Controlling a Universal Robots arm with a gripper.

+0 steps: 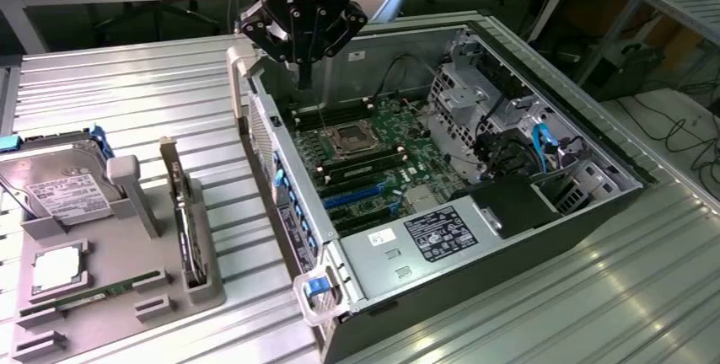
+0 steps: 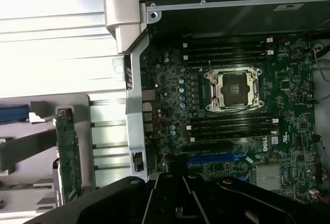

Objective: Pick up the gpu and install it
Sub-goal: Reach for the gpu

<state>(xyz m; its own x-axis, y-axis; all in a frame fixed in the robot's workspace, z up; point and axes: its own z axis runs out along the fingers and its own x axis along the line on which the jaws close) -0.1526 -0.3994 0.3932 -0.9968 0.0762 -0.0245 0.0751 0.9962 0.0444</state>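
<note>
The gpu (image 1: 184, 221) is a slim dark card standing on edge in a slot of the grey holder (image 1: 113, 280) at the exterior view's left, with its silvery bracket at the far end. In the wrist view the gpu (image 2: 67, 152) shows as a green-edged card in the same holder. My gripper (image 1: 303, 76) hangs shut and empty above the far left corner of the open computer case (image 1: 540, 212), well away from the card. Its dark body (image 2: 175, 198) shows over the motherboard (image 2: 289, 95).
The holder also carries a hard drive (image 1: 62, 187), a square processor (image 1: 56, 267) and a green memory stick (image 1: 96, 292). Inside the case are the processor socket (image 1: 346, 138), blue expansion slots (image 1: 354, 195) and drive cages (image 1: 484, 103). Ribbed metal table all around.
</note>
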